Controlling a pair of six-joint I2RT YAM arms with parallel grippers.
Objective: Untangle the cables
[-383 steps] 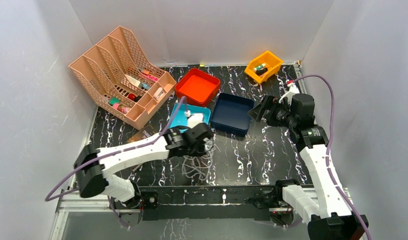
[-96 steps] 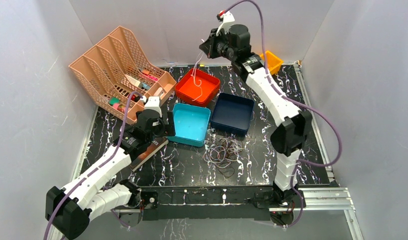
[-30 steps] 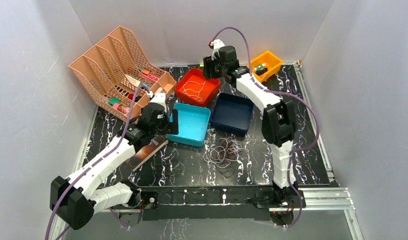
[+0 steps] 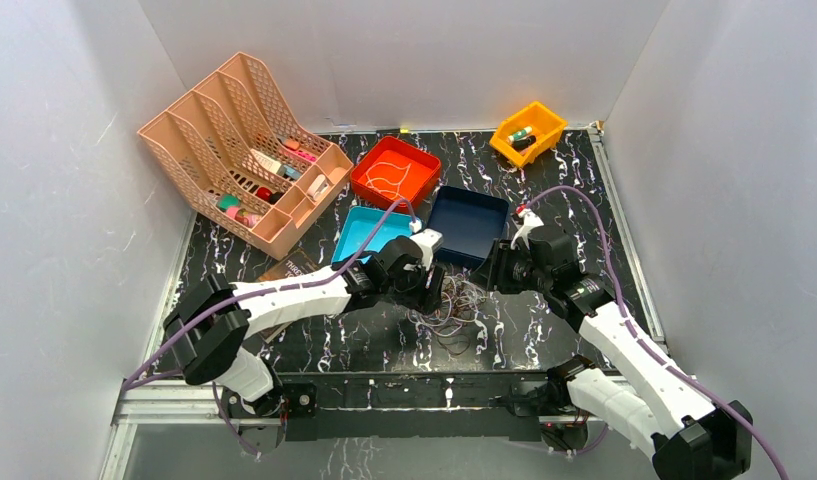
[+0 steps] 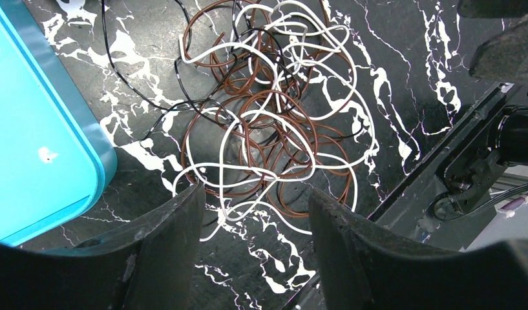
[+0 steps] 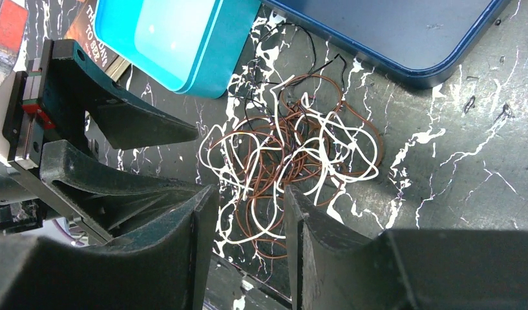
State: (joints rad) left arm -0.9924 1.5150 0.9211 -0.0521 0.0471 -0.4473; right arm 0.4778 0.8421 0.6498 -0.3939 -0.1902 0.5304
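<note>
The messy tangle of thin white, black and reddish-brown cables (image 4: 449, 308) sits on the black marbled tabletop (image 4: 569, 195) near the middle of its near edge, just in front of the shallow turquoise tray (image 4: 364, 235) and the navy blue tray (image 4: 464, 220). The left gripper (image 4: 429, 285) hangs over the pile's left side, jaws apart with nothing pinched. The right gripper (image 4: 492, 275) comes at it from the right, also spread open and empty.
</note>
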